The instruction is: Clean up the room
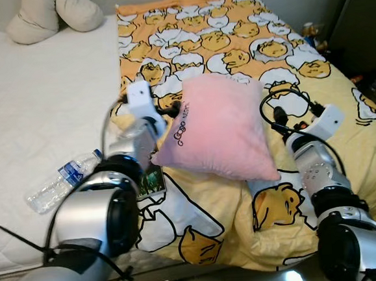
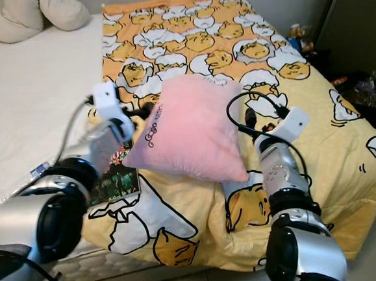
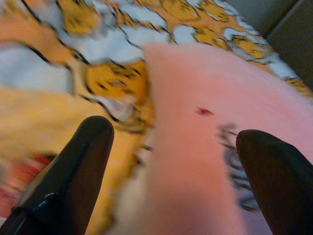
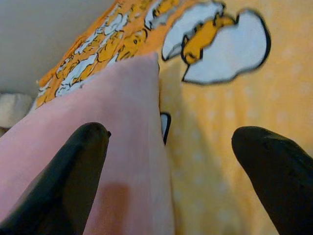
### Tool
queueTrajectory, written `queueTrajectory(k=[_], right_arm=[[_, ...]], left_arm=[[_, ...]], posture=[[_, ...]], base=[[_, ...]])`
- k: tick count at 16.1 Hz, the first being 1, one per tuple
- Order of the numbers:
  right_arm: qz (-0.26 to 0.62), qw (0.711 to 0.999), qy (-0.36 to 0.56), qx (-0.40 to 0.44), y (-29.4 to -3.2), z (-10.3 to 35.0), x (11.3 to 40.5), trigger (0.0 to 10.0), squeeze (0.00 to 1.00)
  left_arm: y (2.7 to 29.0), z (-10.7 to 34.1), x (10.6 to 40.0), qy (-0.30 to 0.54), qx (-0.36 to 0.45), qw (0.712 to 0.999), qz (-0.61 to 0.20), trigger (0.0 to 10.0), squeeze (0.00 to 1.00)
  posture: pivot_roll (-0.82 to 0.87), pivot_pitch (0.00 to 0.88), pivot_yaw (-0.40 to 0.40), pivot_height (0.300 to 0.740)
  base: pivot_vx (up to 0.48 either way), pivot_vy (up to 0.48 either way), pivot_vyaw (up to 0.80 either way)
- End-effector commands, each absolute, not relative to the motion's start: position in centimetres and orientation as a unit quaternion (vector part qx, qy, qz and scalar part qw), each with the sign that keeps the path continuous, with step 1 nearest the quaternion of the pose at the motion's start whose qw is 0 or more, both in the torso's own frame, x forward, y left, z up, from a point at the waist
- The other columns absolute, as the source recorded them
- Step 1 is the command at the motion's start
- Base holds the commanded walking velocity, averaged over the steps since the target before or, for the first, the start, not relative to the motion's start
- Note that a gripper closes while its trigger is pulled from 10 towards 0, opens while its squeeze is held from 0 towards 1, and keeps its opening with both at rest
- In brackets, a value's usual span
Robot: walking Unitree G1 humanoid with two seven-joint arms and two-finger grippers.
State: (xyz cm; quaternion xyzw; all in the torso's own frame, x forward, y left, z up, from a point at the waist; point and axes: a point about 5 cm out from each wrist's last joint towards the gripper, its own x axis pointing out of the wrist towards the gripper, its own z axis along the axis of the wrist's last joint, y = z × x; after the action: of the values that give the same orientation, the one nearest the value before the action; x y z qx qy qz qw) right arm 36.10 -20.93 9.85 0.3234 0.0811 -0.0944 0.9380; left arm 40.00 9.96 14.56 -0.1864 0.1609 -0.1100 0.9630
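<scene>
- Left eye view: a soft, square pink fabric pillow (image 1: pixel 221 130) lies tilted on the yellow blanket printed with cartoon egg figures (image 1: pixel 232 39), near the middle of the bed. The left gripper (image 1: pixel 163 110) sits at the pillow's left edge, the right gripper (image 1: pixel 274 117) at its right edge. A clear plastic water bottle with a blue label (image 1: pixel 62 181) lies on the bare white mattress (image 1: pixel 35 107), well apart from the pillow. Dark stitched writing runs along the pillow's left side, too small to read.
- Right eye view: a flat glossy card or packet printed in green and red (image 2: pixel 116 182) lies on the blanket just beside the pillow's lower left corner. Two beige cushions (image 2: pixel 31 15) rest at the head of the bed.
- Left wrist view: the left gripper's black fingers (image 3: pixel 73 169) stand wide apart, with the pillow's blurred edge between them; nothing is clamped.
- Right wrist view: the right gripper's fingers (image 4: pixel 73 176) are also spread wide, astride the pillow's other edge.
- Handling, as a judgement: the pillow looks light and squashy, not fragile and not slippery; it will sag, so pinching deep on both opposite edges seems best.
</scene>
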Motion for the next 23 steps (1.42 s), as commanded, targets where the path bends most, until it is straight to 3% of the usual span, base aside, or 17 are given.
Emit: queueTrajectory(k=[1,6,9,12,13,14,15,18,20,23], right_arm=[[-0.102,0.929,0.087,0.346,-20.8,9.5,35.9,10.0,0.0],[-0.052,0.888,0.096,0.446,-17.5,9.0,35.7,10.0,0.0],[-0.023,0.879,0.126,0.46,-15.6,8.3,35.1,10.0,0.0],[-0.02,0.88,0.143,0.453,-15.6,7.8,34.6,10.0,0.0],[-0.022,0.881,0.147,0.449,-15.7,7.7,34.5,0.4,0.0],[-0.022,0.883,0.149,0.445,-15.7,7.6,34.4,0.0,0.0],[-0.022,0.885,0.15,0.441,-15.9,7.5,34.1,0.0,0.0],[0.025,0.905,0.142,0.4,-14.9,8.0,33.3,0.0,0.0],[0.017,0.926,0.159,0.342,-15.0,7.0,32.8,0.0,0.0],[-0.007,0.933,0.173,0.314,-16.0,5.8,32.3,0.0,0.0]], left_arm=[[9.5,14.2,39.8,0.176,-0.206,0.955,-0.119,10.0,0.0],[6.1,12.4,38.4,0.227,-0.202,0.934,-0.189,10.0,0.0],[6.4,10.5,37.5,0.266,-0.171,0.933,-0.169,10.0,0.0],[6.7,9.8,37.3,0.276,-0.159,0.935,-0.156,10.0,0.0],[6.9,9.6,37.2,0.277,-0.148,0.937,-0.153,10.0,0.0],[7.1,9.6,37.2,0.275,-0.136,0.94,-0.149,8.1,0.0],[7.3,9.5,37.2,0.273,-0.119,0.943,-0.149,0.0,0.0],[7.1,9.6,37.2,0.267,-0.119,0.944,-0.156,0.0,0.0],[7.1,9.6,37.2,0.259,-0.127,0.945,-0.155,0.0,0.0],[6.8,9.3,37.0,0.253,-0.148,0.942,-0.162,0.0,0.0]], posture=[[-0.15,0.123,0.091,0.74],[-0.17,0.139,0.115,0.74],[-0.18,0.147,0.112,0.74],[-0.2,0.152,0.107,0.74],[-0.2,0.153,0.106,0.74],[-0.21,0.153,0.108,0.74],[-0.22,0.152,0.11,0.74],[-0.24,0.148,0.121,0.74],[-0.24,0.143,0.127,0.74],[-0.22,0.134,0.122,0.74]], base=[[0.0,0.0,0.0],[0.0,0.0,0.0],[0.0,0.0,0.0],[0.0,0.0,0.0],[0.0,0.0,0.0],[0.0,0.0,0.0],[0.0,0.0,0.0],[0.0,0.0,0.0],[0.0,0.0,0.0],[0.0,0.0,0.0]])
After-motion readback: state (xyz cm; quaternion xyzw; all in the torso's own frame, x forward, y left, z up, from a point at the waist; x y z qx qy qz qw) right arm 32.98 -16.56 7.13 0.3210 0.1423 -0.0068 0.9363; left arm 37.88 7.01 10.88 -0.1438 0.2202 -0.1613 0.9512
